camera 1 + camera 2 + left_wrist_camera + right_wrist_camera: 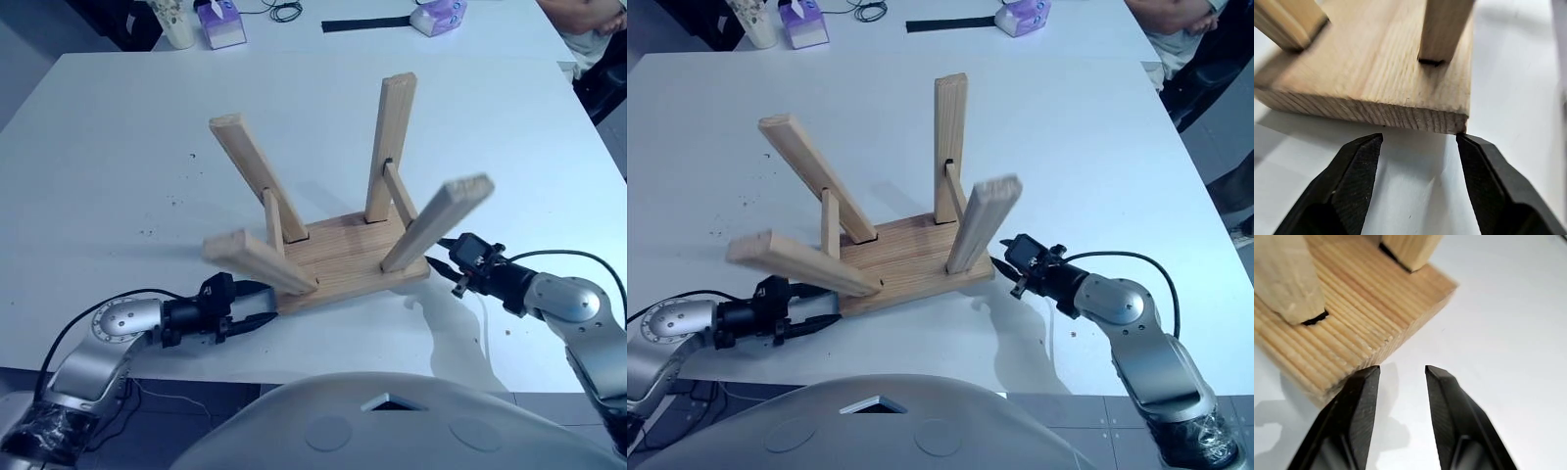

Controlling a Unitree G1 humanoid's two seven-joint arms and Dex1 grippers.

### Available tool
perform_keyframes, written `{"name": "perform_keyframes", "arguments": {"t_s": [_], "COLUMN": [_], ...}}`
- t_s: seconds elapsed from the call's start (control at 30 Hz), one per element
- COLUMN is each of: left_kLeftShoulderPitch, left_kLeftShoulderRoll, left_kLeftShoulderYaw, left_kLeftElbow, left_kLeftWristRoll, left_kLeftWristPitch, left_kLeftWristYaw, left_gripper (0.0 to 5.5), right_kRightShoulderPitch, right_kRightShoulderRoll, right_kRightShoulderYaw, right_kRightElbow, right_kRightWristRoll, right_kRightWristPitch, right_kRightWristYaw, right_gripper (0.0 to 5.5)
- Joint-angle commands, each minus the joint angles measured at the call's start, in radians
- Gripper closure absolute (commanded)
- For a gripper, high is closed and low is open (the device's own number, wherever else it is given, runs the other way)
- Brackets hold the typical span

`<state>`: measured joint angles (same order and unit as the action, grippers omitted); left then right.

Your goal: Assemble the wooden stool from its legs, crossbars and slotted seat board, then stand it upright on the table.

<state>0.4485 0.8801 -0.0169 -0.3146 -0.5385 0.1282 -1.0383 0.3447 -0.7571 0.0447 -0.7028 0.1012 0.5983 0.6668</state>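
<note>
1. Currently the stool (338, 245) lies upside down on the white table (108, 147), just ahead of both grippers and between them.
2. The seat board (348, 262) is flat on the table. 4 legs (390, 137) stick up from it, splayed outward, and 2 crossbars (273, 221) sit low between leg pairs.
3. The left gripper (257, 304) is low over the table with its fingers (1359, 166) spread apart and nothing between them. The board's near edge is just ahead of the tips. 1 board corner sits right at 1 fingertip; cannot tell if they touch.
4. The right gripper (443, 264) is also low, at the board's opposite end, its fingers (1364, 401) parted and empty. A board corner is just beside 1 tip, with bare table ahead of the other.
5. The front leg on each side tilts outward, toward its gripper.
6. Far beyond the stool from the grippers: 2 purple tissue packs (220, 22), a cup (176, 24) and a black strip (362, 24).
</note>
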Motion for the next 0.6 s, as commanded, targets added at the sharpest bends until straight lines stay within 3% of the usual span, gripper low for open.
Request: {"name": "perform_keyframes", "arguments": {"t_s": [0.03,0.33,0.6], "left_kLeftShoulderPitch": [-0.019,0.070,0.006], "left_kLeftShoulderRoll": [-0.018,0.040,0.075], "left_kLeftShoulderYaw": [0.101,0.350,0.422], "left_kLeftElbow": [-0.142,-0.310,-0.253], "left_kLeftWristRoll": [-0.190,-0.488,-0.516], "left_kLeftWristPitch": [0.093,0.342,0.432], "left_kLeftWristYaw": [-0.006,-0.040,-0.092], "left_gripper": [2.69,2.69,2.69], "right_kRightShoulderPitch": [0.035,0.012,-0.016], "right_kRightShoulderRoll": [-0.014,-0.047,-0.117], "right_kRightShoulderYaw": [-0.001,-0.239,-0.322], "right_kRightElbow": [-0.150,-0.290,-0.313], "right_kRightWristRoll": [0.156,0.396,0.539], "right_kRightWristPitch": [0.012,0.153,0.214], "right_kRightWristYaw": [0.110,0.143,0.179], "right_gripper": [3.79,3.79,3.79]}}
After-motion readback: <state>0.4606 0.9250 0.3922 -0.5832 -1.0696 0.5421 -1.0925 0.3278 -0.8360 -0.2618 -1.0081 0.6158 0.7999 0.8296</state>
